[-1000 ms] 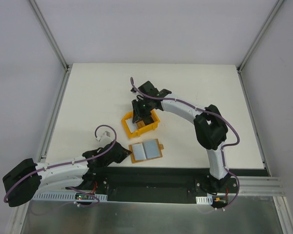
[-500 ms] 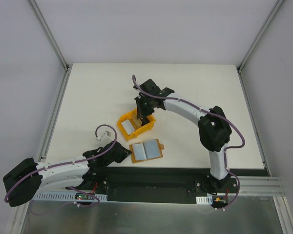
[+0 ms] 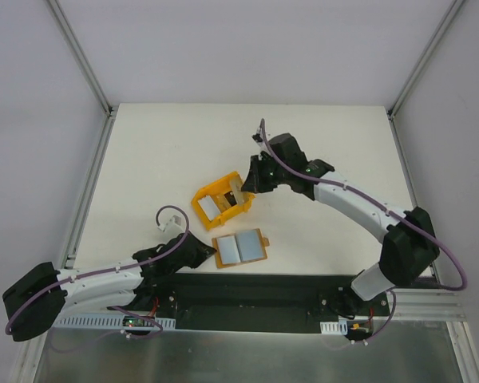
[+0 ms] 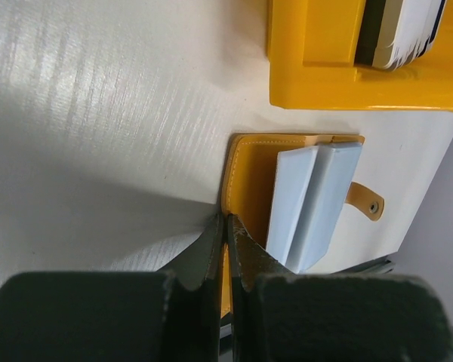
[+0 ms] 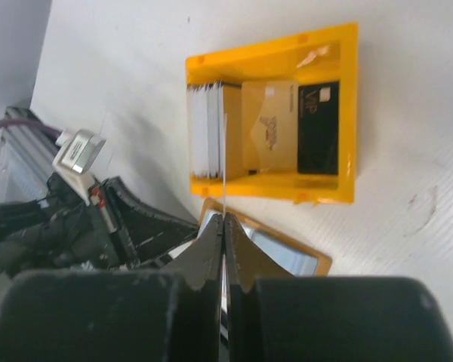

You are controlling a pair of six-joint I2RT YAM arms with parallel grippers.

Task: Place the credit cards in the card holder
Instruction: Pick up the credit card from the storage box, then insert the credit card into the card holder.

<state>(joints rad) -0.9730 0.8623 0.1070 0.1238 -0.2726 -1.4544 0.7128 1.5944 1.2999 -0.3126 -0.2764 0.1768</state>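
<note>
The card holder (image 3: pixel 239 248) lies open on the table, orange-tan with pale grey pockets (image 4: pixel 313 200) and a snap tab (image 4: pixel 366 202). My left gripper (image 3: pixel 207 254) is shut on its left edge (image 4: pixel 226 220). My right gripper (image 3: pixel 251 181) is above the right side of the yellow bin, shut on one thin credit card seen edge-on (image 5: pixel 225 166), with its fingertips (image 5: pixel 226 220) together. More credit cards lie in the bin: a pale stack (image 5: pixel 206 132), a tan one (image 5: pixel 269 124) and a black one (image 5: pixel 318 128).
The yellow plastic bin (image 3: pixel 201 209) stands tilted just behind the card holder, and shows in the left wrist view (image 4: pixel 317 75) and the right wrist view (image 5: pixel 272 54). The black base rail (image 3: pixel 247 287) runs along the near table edge.
My right gripper has risen out of the bin and swung to the right with a card in it. The bin has shifted slightly. My left gripper has stayed on the card holder.
</note>
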